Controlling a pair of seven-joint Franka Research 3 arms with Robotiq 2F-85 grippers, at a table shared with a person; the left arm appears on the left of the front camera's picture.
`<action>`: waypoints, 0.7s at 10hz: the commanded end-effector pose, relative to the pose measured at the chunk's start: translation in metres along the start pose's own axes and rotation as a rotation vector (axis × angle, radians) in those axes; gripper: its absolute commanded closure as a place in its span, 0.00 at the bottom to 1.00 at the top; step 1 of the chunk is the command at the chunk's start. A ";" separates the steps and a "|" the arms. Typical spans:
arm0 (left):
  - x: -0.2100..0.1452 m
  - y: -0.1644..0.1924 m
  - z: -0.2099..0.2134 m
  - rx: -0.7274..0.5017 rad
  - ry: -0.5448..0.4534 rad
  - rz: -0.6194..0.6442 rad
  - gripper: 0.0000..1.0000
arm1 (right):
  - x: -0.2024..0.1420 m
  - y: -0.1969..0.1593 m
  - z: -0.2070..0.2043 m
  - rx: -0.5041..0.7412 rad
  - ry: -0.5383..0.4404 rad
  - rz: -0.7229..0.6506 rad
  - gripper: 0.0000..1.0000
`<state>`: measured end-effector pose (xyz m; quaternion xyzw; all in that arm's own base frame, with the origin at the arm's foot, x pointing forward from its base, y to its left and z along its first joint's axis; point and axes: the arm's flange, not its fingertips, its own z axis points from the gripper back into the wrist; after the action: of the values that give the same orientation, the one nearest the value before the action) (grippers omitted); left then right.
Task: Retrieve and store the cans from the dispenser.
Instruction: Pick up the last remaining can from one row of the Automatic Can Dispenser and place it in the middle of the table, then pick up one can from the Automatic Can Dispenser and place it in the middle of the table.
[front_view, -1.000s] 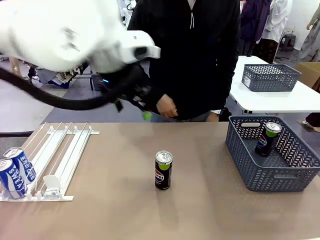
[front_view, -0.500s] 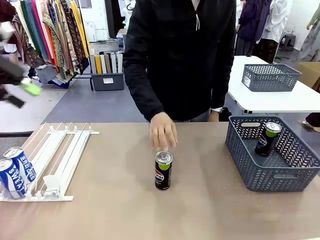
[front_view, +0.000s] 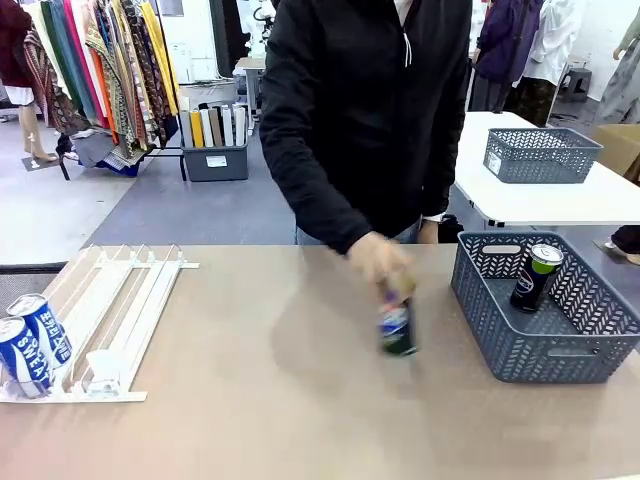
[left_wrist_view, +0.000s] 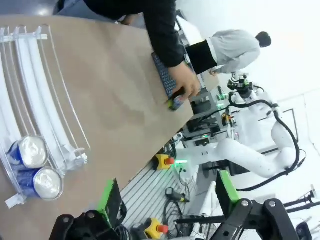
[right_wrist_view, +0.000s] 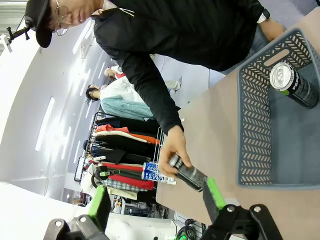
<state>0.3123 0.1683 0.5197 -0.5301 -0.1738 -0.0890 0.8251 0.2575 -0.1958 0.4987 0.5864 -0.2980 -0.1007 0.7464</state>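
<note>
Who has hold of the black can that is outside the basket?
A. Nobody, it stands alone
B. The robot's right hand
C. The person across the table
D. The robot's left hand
C: the person's hand is wrapped around the top of the black can, a little way from the grey basket.

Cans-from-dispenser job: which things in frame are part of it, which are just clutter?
Job:
- dispenser
- two blue-and-white cans at its low end
- held black can, in the person's hand
- near grey basket, with the stored black can inside

Lying about:
- far grey basket on the white table
- clothes rack
- grey bin on the floor
</note>
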 end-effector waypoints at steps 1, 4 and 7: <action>0.008 -0.015 -0.004 0.022 -0.010 -0.027 0.00 | 0.002 0.001 -0.002 0.031 -0.018 0.028 0.00; 0.008 -0.015 -0.004 0.022 -0.010 -0.027 0.00 | 0.002 0.001 -0.002 0.031 -0.018 0.028 0.00; 0.008 -0.015 -0.004 0.022 -0.010 -0.027 0.00 | 0.002 0.001 -0.002 0.031 -0.018 0.028 0.00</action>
<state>0.3165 0.1575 0.5336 -0.5105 -0.1796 -0.0894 0.8361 0.2575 -0.1957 0.4987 0.5864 -0.2981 -0.1006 0.7464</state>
